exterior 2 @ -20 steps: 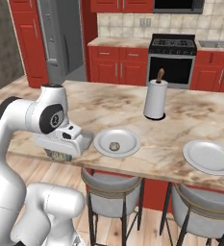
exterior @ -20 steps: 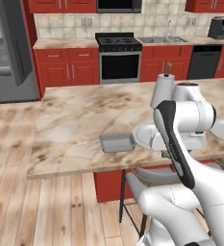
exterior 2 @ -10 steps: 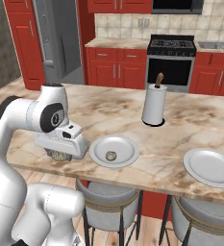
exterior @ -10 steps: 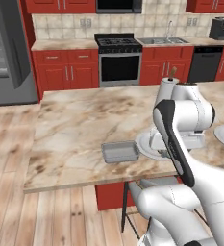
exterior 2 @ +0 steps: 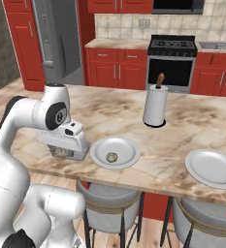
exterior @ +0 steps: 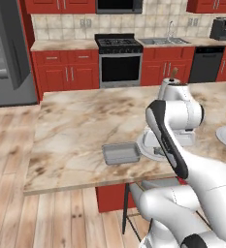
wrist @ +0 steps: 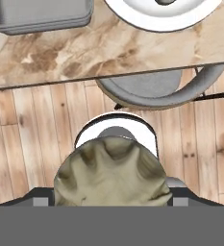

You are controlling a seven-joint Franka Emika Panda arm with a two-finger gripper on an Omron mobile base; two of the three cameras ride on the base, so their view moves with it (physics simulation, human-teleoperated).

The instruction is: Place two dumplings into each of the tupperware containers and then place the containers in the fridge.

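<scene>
Jaws pinching a dumpling (wrist: 112,174) above the worktop (exterior: 80,126) edge. Tub (exterior: 121,153) looks empty, one dumpling on plate (exterior 2: 115,153). Early: filling and fridge (exterior: 5,51) left.

I saw a paper towel roll (exterior 2: 154,105) upright on the marble island (exterior 2: 192,131), between two white plates (exterior 2: 115,152)

A grey tupperware container (exterior: 121,153) lies on the marble island counter (exterior: 75,131), just to the left of the arm's wrist, where the pincer itself is hidden behind the white arm. A round white plate (exterior: 148,143) sits against the wrist, partly covered by it. Far beyond and to the left stands the fridge (exterior: 8,53).
</scene>
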